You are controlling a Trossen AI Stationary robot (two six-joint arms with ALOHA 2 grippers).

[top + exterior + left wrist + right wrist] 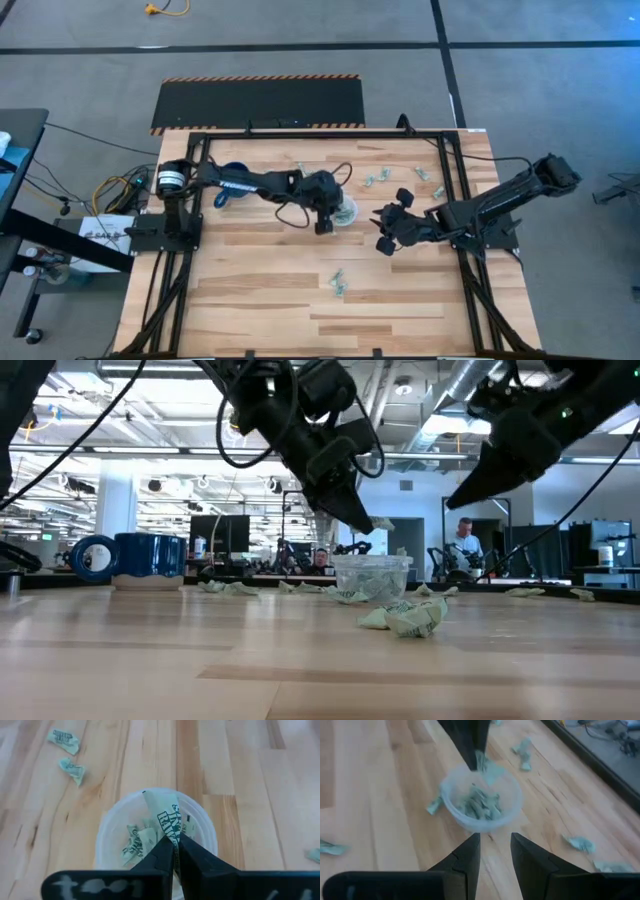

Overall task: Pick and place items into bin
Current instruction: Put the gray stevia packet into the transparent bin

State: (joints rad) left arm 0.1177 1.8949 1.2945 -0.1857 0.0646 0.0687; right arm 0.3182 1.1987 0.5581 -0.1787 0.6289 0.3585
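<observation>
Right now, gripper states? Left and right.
Left gripper: shut on a wrapped piece, held over the clear cup.
Right gripper: open, holding nothing, hovering beside the cup.

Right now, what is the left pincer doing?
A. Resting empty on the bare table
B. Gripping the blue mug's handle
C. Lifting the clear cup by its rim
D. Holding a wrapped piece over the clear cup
D: the left pincer is shut on a green-and-white wrapped piece directly above the clear cup.
</observation>
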